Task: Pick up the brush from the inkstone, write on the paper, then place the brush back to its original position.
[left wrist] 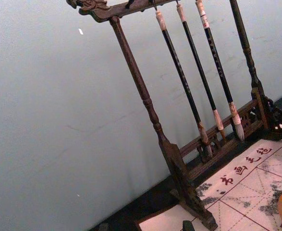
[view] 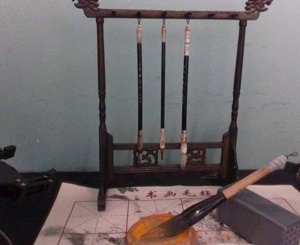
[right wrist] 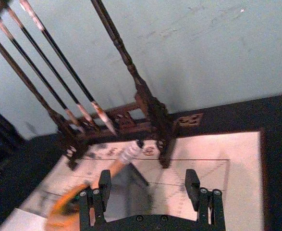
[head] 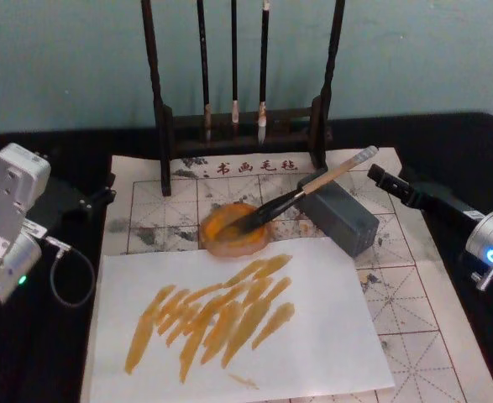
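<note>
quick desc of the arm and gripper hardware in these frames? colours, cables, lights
Left arm: boxy silver-grey wrist housing, small green light low on it, thin grey cable looping off its side, black left gripper ahead. Right arm: rounded silver-white wrist with a blue ring light. Right gripper: black, two flat upright fingers on a black base with round screw heads.

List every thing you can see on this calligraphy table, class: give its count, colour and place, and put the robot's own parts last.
brush: one, wooden handle, dark bristles; tip in the dish, handle resting on the block.
dish: one, orange; on the grid paper, centre.
block: one, grey; right of the dish.
white sheet: one, with orange strokes; front, over the grid paper.
grid paper: one, off-white, red lines; beneath everything.
rack: one, dark wood; at the back.
thin brushes: three, black; hanging from the rack.
left tool: black; left of the paper.
right tool: black, open; just right of the brush end.
</note>
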